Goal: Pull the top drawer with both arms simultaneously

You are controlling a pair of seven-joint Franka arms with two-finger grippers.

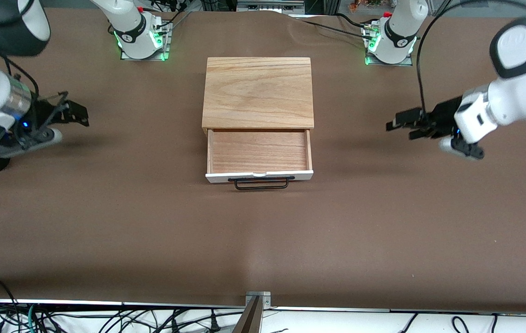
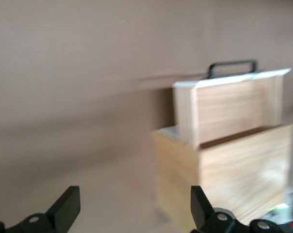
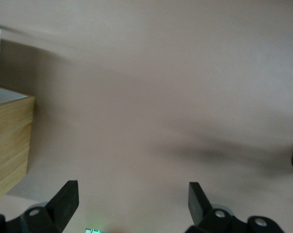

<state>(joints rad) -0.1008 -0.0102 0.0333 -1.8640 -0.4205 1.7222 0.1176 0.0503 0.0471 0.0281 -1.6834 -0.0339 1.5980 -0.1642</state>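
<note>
The top drawer [image 1: 259,152] stands pulled out of the wooden cabinet [image 1: 258,92] toward the front camera. It is empty, and its white front panel carries a black bar handle [image 1: 261,182]. My left gripper [image 1: 399,127] is open and empty over bare table toward the left arm's end, well apart from the cabinet. My right gripper [image 1: 77,114] is open and empty over bare table toward the right arm's end. The left wrist view shows its open gripper [image 2: 135,208], the drawer [image 2: 229,109] and the handle [image 2: 232,65]. The right wrist view shows its open gripper [image 3: 133,204] and a cabinet corner [image 3: 8,141].
The brown table cover [image 1: 263,240] spreads all round the cabinet. The two arm bases [image 1: 138,34] [image 1: 390,39] stand at the table edge farthest from the front camera. Cables [image 1: 105,319] lie below the edge nearest the front camera.
</note>
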